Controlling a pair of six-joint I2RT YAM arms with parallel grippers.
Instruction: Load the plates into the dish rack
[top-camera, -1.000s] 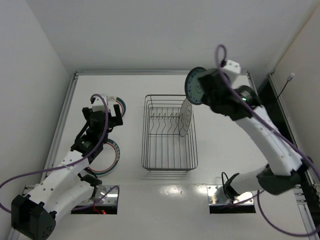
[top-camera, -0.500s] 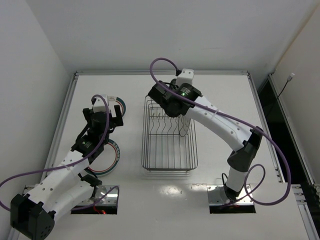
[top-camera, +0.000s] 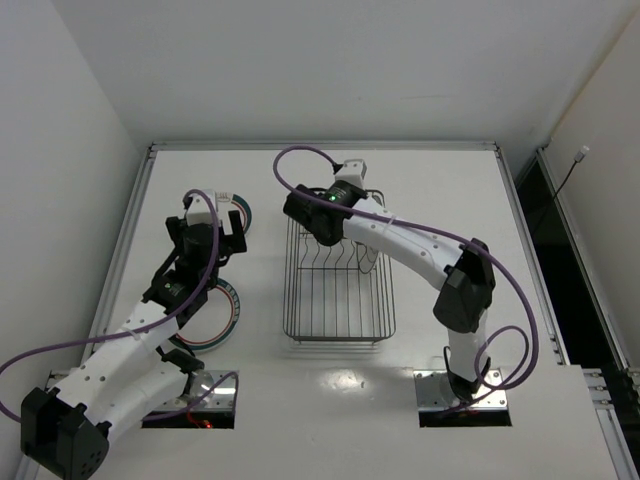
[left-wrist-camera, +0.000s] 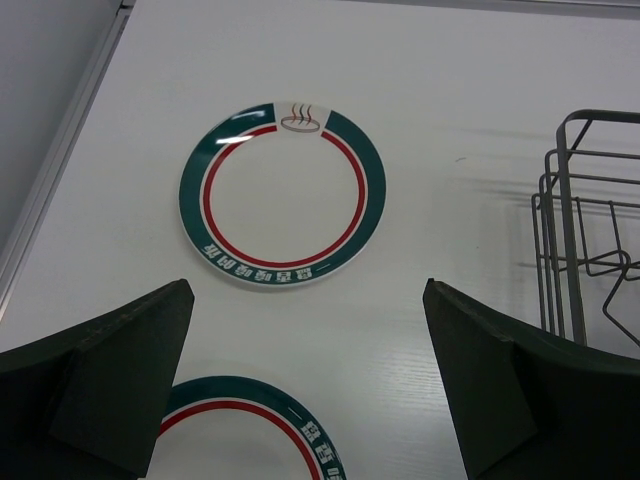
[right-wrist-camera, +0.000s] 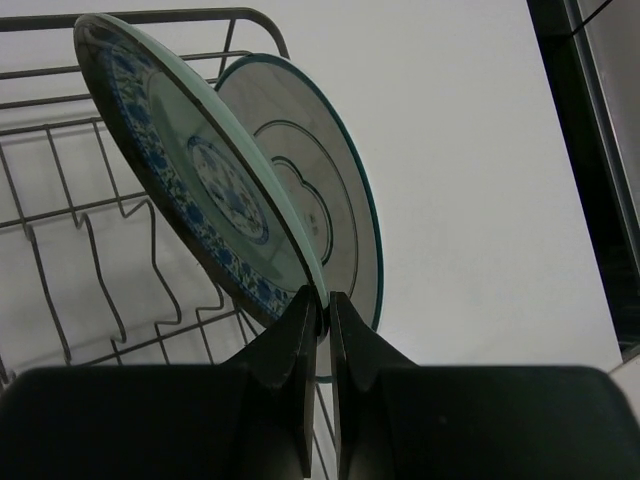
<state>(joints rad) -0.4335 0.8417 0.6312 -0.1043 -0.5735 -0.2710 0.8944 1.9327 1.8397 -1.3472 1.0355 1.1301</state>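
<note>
1. Teal patterned plate (right-wrist-camera: 205, 185) swung in over dish rack (top-camera: 338, 325), beside the racked dark-rimmed plate (right-wrist-camera: 325, 195); rim clamped by right tool (right-wrist-camera: 322, 300).
2. Left tool (left-wrist-camera: 305, 292) held apart over two ringed plates (left-wrist-camera: 283, 195) left on surface (left-wrist-camera: 480, 100).

teal plate (right-wrist-camera: 200, 185) tilted, dark-rimmed plate (right-wrist-camera: 335, 170) upright in rack (top-camera: 340, 300); two ringed plates (left-wrist-camera: 283, 195) flat beside

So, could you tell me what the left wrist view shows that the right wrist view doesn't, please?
Left wrist only: two ringed plates flat on the table, one whole, one cut off at the bottom, and the open left gripper. Right wrist only: the right gripper shut on the teal plate, held on edge, with a dark-rimmed plate upright behind it. Both: the rack and table.
</note>
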